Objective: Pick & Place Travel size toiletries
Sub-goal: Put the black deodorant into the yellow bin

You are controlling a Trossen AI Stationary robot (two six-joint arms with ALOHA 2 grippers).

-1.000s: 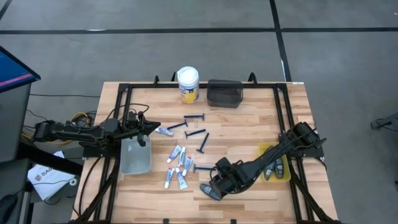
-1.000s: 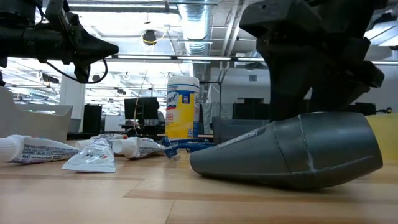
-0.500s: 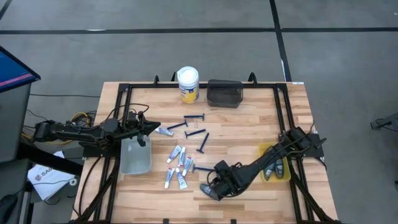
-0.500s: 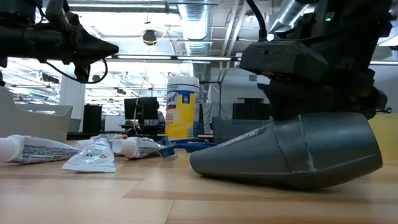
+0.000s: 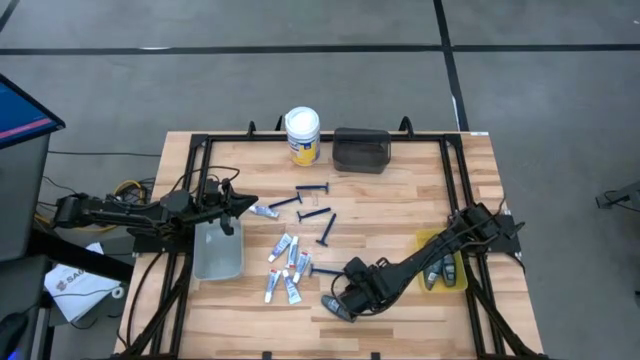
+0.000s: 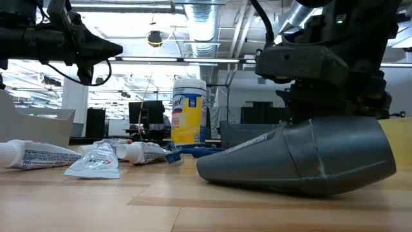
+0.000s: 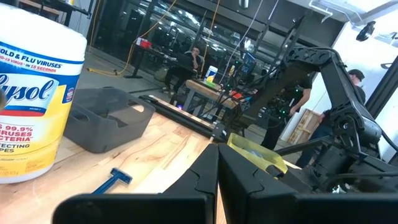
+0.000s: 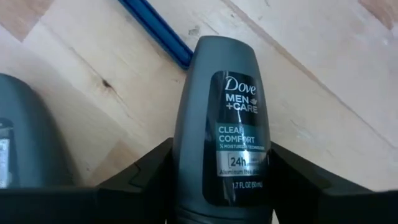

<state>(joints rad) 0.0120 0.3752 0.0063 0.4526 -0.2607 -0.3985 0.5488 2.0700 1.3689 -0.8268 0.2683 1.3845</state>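
A dark grey pod (image 8: 225, 118), labelled Dove, lies on its side on the wood near the table's front, and my right gripper (image 8: 221, 186) is shut on it from above. The right gripper (image 5: 360, 292) stands beside a second grey pod (image 5: 335, 305). In the low view a grey pod (image 6: 302, 154) lies on the table under that gripper; which of the two it is I cannot tell. White-and-blue tubes (image 5: 287, 268) and dark-blue razors (image 5: 315, 212) lie at mid-table. My left gripper (image 5: 250, 203) hangs shut and level over the table's left side. My right gripper pinches the pod between its two fingers, one on each long side (image 8: 180, 155), toward the end with the small print. The fingers (image 8: 155, 174) come steeply from above. The pod lies flat on the table, label up.
A yellow tray (image 5: 422, 243) holding more pods sits at the right edge. A clear tray (image 5: 217, 252) lies below my left gripper. At the back stand a white-lidded yellow jar (image 5: 302, 135) and a dark tray (image 5: 360, 148). A razor (image 8: 155, 28) lies just beyond the held pod.
My right gripper has come down a little onto the pod near the table's front and has rolled slightly. The pod has stayed lying on the table.
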